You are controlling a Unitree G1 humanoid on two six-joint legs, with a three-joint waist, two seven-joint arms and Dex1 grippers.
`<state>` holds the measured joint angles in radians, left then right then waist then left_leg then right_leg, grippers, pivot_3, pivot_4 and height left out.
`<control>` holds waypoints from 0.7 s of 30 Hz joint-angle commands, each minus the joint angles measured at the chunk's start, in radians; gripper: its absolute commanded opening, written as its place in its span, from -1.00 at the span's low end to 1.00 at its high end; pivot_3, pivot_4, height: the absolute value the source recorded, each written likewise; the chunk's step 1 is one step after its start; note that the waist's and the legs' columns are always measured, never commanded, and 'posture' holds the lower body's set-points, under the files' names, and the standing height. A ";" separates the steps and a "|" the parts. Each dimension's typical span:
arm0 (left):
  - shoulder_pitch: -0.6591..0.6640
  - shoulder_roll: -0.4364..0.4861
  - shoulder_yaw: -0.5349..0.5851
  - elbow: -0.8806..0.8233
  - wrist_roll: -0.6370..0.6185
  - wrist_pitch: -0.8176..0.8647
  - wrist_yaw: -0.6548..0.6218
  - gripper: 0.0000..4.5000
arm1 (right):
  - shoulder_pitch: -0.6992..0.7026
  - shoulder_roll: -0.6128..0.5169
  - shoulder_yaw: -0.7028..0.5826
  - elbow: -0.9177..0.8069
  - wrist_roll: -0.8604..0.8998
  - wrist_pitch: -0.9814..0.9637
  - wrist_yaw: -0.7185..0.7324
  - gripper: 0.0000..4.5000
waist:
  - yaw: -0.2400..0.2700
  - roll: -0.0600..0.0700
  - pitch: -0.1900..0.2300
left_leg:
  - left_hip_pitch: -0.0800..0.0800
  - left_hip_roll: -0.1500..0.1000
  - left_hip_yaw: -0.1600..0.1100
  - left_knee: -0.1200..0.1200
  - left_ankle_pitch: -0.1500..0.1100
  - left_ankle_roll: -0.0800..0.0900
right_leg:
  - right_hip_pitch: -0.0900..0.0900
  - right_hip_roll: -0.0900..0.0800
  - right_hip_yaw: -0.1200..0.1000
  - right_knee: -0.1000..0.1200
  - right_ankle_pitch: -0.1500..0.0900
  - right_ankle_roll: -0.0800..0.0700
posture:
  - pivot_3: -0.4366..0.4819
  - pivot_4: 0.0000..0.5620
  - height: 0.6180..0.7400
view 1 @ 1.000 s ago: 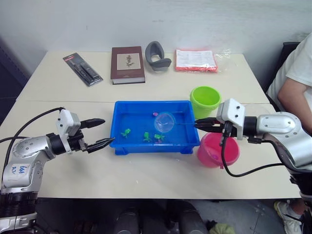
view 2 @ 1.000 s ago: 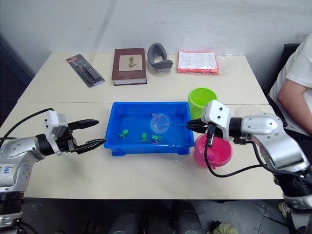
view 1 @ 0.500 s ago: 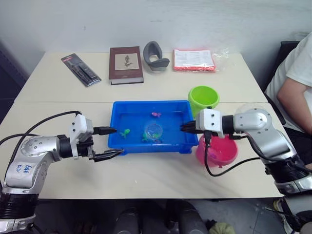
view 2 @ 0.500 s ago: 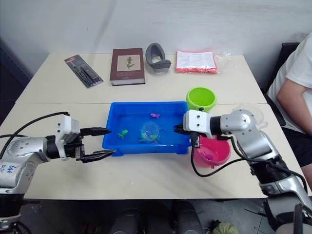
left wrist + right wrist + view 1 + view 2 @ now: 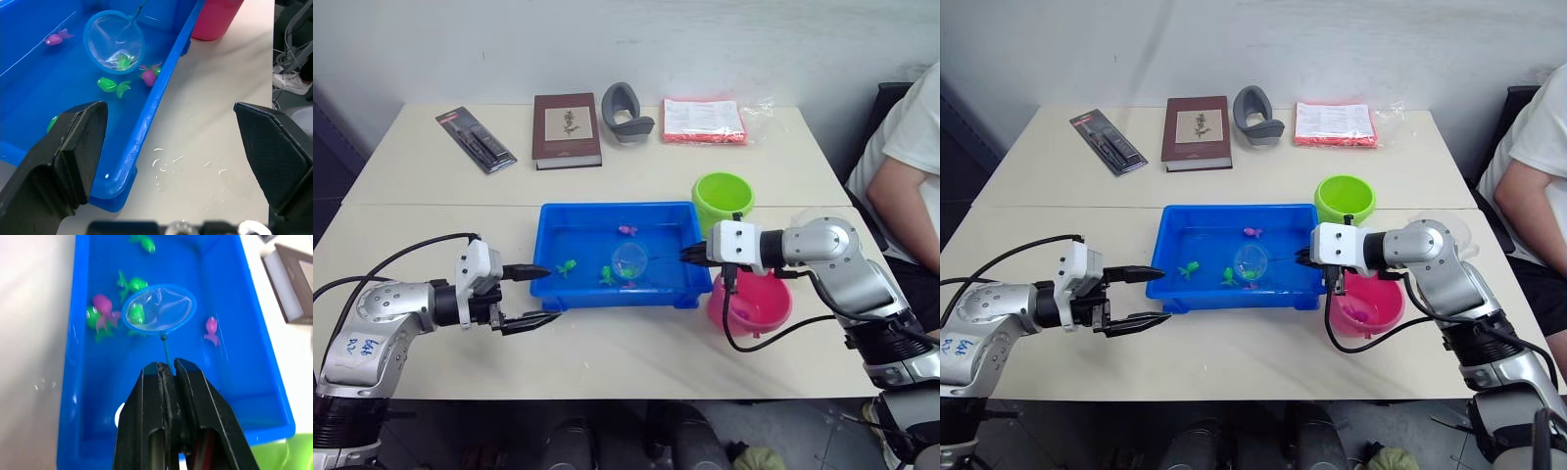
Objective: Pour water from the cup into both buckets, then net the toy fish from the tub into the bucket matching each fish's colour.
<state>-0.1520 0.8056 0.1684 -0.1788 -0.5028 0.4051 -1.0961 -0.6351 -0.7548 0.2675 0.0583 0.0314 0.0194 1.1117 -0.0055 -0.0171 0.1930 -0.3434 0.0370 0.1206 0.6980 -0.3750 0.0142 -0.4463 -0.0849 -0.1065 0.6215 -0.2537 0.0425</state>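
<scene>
The right gripper pinches the net handle, hoop over a green fish in the tub. The left gripper, at nine o'clock, has wide jaws.

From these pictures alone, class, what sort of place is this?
Probably an indoor lab or office set up for robot trials: a pale table against a plain wall, holding a book, a blue tub of toy fish, and a seated person alongside.

Right pincer holds net over blue tub, left pincer open
</scene>
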 commanded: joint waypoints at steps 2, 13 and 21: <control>-0.019 0.023 0.033 0.016 0.010 -0.016 0.010 0.98 | -0.020 -0.009 -0.007 0.030 -0.051 -0.078 -0.007 -1.00 | -0.001 0.000 0.000 | 0.000 0.000 0.000 0.000 0.000 0.000 | 0.000 0.000 0.000 0.000 0.000 0.000 | -0.05 -0.47 1.00; -0.065 0.020 -0.003 0.064 0.035 -0.030 -0.010 0.98 | -0.053 0.003 -0.043 0.009 -0.009 -0.117 0.057 -1.00 | -0.004 0.000 0.000 | 0.000 0.000 0.000 0.000 0.000 0.000 | 0.000 0.000 0.000 0.000 0.000 0.000 | -0.05 -0.47 1.00; -0.048 0.013 0.000 0.053 0.031 -0.030 -0.003 0.98 | -0.059 0.009 -0.009 0.043 -0.069 -0.131 0.044 -1.00 | -0.006 0.000 0.000 | 0.000 0.000 0.000 0.000 0.000 0.000 | 0.000 0.000 0.000 0.000 0.000 0.000 | -0.05 -0.47 1.00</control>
<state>-0.2030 0.8157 0.1555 -0.1044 -0.4662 0.3874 -1.0990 -0.6766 -0.7430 0.2674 0.1071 -0.0256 -0.0908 1.1657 -0.0114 -0.0168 0.1932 -0.3433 0.0371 0.1207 0.6980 -0.3749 0.0142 -0.4463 -0.0847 -0.1065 0.6216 -0.2537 0.0426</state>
